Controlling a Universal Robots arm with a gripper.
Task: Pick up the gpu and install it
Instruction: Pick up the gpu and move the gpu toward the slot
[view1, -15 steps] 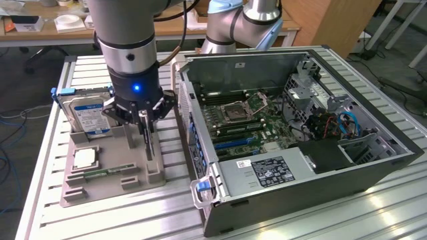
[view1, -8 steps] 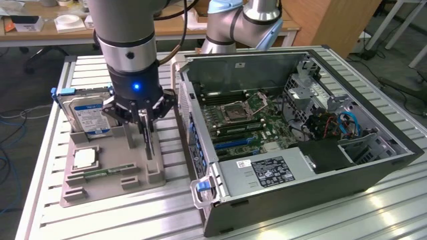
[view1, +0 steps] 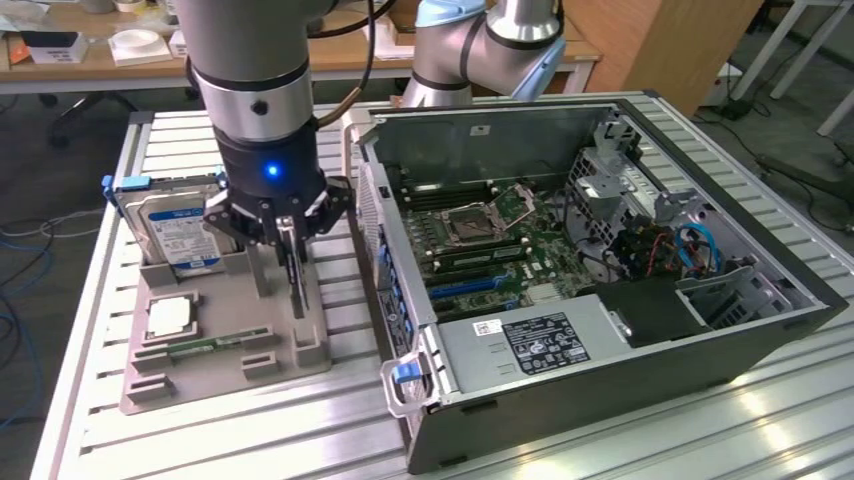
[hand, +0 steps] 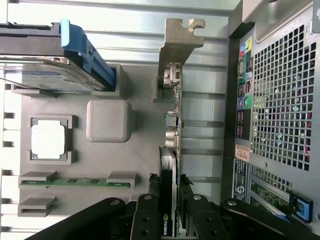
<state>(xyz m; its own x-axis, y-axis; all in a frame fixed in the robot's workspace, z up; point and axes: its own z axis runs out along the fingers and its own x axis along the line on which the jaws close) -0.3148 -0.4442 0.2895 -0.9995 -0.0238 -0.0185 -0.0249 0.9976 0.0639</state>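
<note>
Picking step, I'd judge; the gripper (view1: 286, 243), jaws part closed, pinches the gpu (view1: 294, 288) standing edge-on in the tray (view1: 200, 380); freeing it calls for a straight lift.

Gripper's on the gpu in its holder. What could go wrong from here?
The gripper clamps the gpu away from its silver bracket, so the card may tilt on lifting. The computer case stands close beside it; the bracket might catch its wall. The gray holder may lift too.
</note>
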